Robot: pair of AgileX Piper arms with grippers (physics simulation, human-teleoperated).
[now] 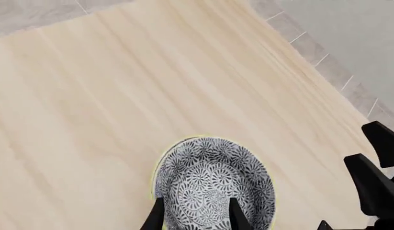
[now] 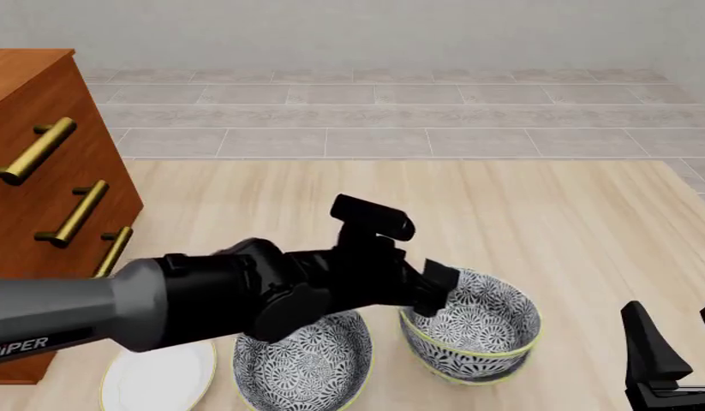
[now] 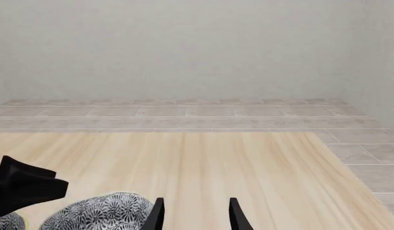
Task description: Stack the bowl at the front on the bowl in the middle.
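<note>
**Front view.** The left gripper (image 2: 434,289) sits at the left rim of the bowl in the middle (image 2: 480,321). Whether it touches the rim cannot be told from here. The right gripper (image 2: 678,347) is at the near right edge, with its fingers apart and holding nothing. There are three bowls. The bowl in the middle is nested on another bowl (image 2: 467,375) (only the rim of that one shows). The bowl at the front (image 2: 307,364) stands alone on the worktop (image 2: 535,214), nearer and to the left, and is partly covered by the left arm. One white plate (image 2: 158,377) lies left of it, beside a wooden dresser (image 2: 44,171).

**Left wrist view.** The fingers (image 1: 236,216) are spread and grip nothing. The grey-and-white floral bowl with its yellowish rim lies just beyond them.

**Right wrist view.** The fingers (image 3: 235,215) are apart and empty.
</note>
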